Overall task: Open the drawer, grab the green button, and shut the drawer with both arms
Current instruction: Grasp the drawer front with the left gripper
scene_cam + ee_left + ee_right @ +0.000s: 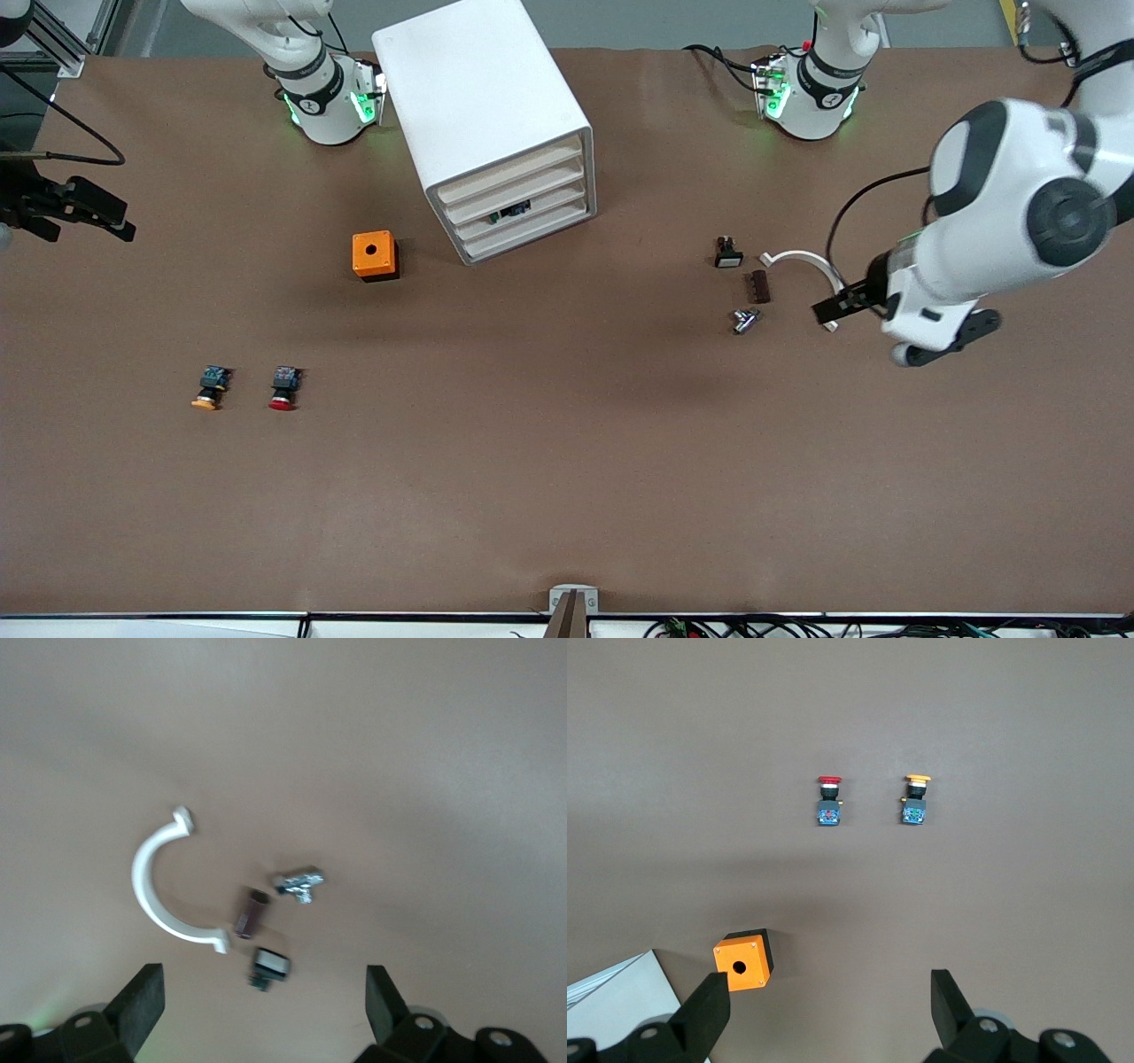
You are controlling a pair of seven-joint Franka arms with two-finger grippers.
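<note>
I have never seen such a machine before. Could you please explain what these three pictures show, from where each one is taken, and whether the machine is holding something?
There are two white robot arms at a brown table. The big picture looks down from a high camera facing them. The other two come from cameras on the arms' wrists, so the black prongs at their lower edge are gripper fingers.

The left gripper hangs open over a group of small parts: a white curved clip, a brown block, a metal piece and a small white-capped switch. The right gripper is open too, at the right arm's end of the table. Neither holds anything.

On the table stand a white cabinet with four drawers, all closed, and an orange box beside it. Nearer the front camera lie a red-capped button and a yellow-capped button.
</note>
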